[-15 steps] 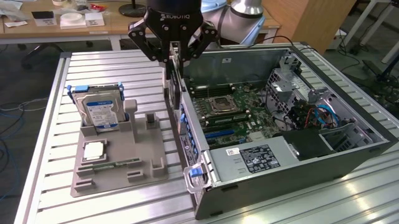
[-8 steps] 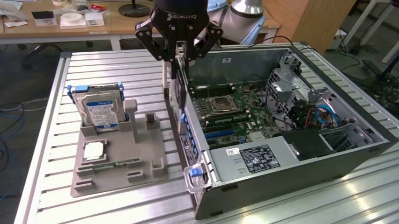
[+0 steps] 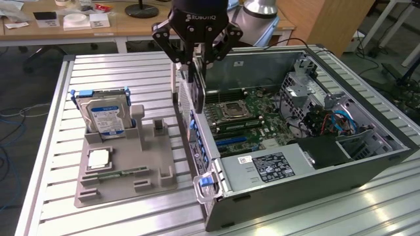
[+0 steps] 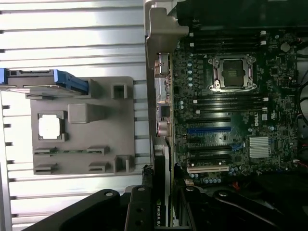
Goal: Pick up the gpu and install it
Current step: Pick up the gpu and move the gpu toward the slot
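Ribbed aluminium table (image 3: 118, 69), lab benches behind. Gripper (image 3: 195, 71) hangs over the open computer case (image 3: 367, 162), jaws drawn in most of the way and clamped flat on both faces of the gpu (image 3: 196, 98). The card hangs on edge below the fingers, clear of the board, above the case's rear wall on the exterior view's left. In the wrist view it sits in line with that rear wall, just beside the motherboard (image 4: 231, 106) rather than over it. The blue slot (image 4: 208, 130) and white slot (image 4: 208, 168) lie bare. To seat it well, I judge: keep the card plumb, line its edge up along one slot and its end bracket with the rear opening, then press down evenly without twisting. Grey parts tray (image 3: 118, 182) with the hard drive (image 3: 105, 115) stands apart, untouched.
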Motion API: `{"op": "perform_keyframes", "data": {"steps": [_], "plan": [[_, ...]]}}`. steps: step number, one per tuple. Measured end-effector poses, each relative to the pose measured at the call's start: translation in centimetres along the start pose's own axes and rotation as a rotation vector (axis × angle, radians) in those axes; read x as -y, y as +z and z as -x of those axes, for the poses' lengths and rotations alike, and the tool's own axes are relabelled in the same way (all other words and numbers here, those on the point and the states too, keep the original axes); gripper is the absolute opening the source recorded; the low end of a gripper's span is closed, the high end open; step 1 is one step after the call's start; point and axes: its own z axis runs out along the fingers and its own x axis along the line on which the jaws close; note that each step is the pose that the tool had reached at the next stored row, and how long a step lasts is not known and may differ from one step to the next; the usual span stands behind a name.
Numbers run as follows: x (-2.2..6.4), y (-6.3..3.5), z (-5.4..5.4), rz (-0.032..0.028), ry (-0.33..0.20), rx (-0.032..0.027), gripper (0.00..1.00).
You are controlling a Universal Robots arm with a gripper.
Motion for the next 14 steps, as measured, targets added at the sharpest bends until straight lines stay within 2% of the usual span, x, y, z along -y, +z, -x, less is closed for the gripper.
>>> {"op": "perform_keyframes", "data": {"steps": [14], "plan": [[-0.35,0.12,4.6,0.0000,0.000,0.0001,0.27]]}}
